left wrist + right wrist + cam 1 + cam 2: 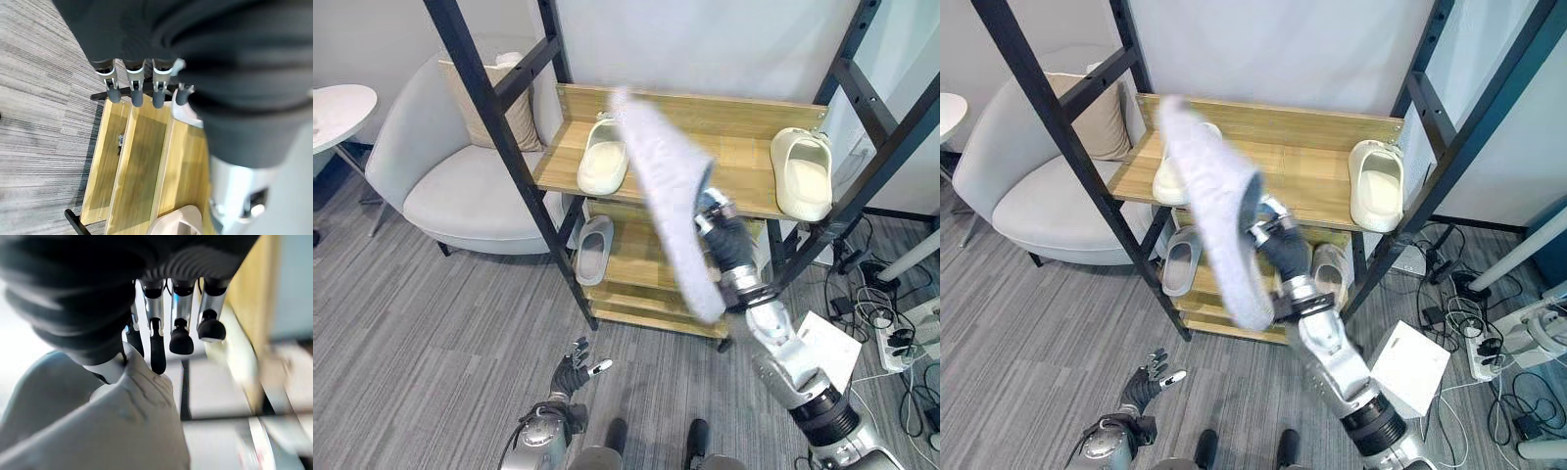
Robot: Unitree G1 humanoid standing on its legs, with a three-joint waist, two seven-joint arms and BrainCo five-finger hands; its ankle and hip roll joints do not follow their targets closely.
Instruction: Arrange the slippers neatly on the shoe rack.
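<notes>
Beyond the raised right hand (724, 235) stands the shoe rack (734, 157), cream slippers (604, 157) on its top shelf to either side. That hand's fingers pinch a pale grey slipper (671, 201), held in the air before the shelves. Low down, the left hand (573, 370) hangs with fingers relaxed, apart.

Two slippers (604, 157) on rack (724, 147) top shelf, armchair (460, 186) left.

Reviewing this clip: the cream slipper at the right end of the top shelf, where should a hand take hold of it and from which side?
Grip the cream slipper by its near heel rim, coming from the front of the shoe rack. It lies upright, toe toward the wall, opening upward, so the rim is exposed. This is a judgement.
</notes>
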